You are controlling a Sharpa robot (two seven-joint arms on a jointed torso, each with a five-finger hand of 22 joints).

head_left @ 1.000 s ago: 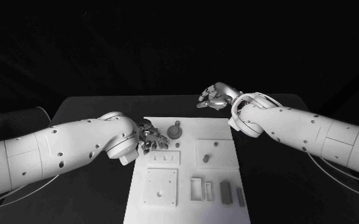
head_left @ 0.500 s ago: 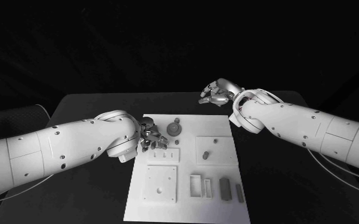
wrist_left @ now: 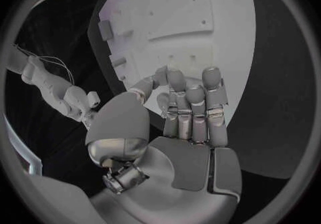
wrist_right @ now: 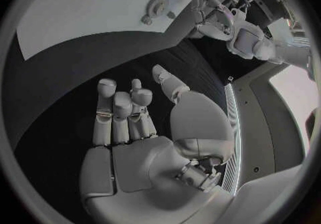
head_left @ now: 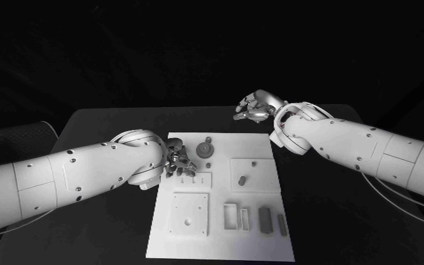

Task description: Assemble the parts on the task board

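Note:
The white task board (head_left: 265, 148) lies in the middle of the black table. On it are grey parts: a round gear-like piece (head_left: 205, 149), a small peg (head_left: 208, 140), an oblong piece (head_left: 242, 181) on a raised square, and two bars (head_left: 264, 219) near the front. My left hand (head_left: 179, 159) hovers at the board's left edge beside the round piece, fingers half curled and holding nothing (wrist_left: 190, 112). My right hand (head_left: 256, 108) hangs over the bare table beyond the board's far right corner, also holding nothing (wrist_right: 130, 122). The right wrist view shows the round piece (wrist_right: 158, 4) and the left hand (wrist_right: 214, 13).
Raised white plates (head_left: 190, 214) and two open rectangular frames (head_left: 231, 215) stand on the board's front half. Black table (head_left: 106, 130) stretches on both sides of the board. My two white forearms (head_left: 79, 176) flank it.
The whole picture has shifted slightly, so the camera moved. Relative to the board both hands keep their places, and no part has moved.

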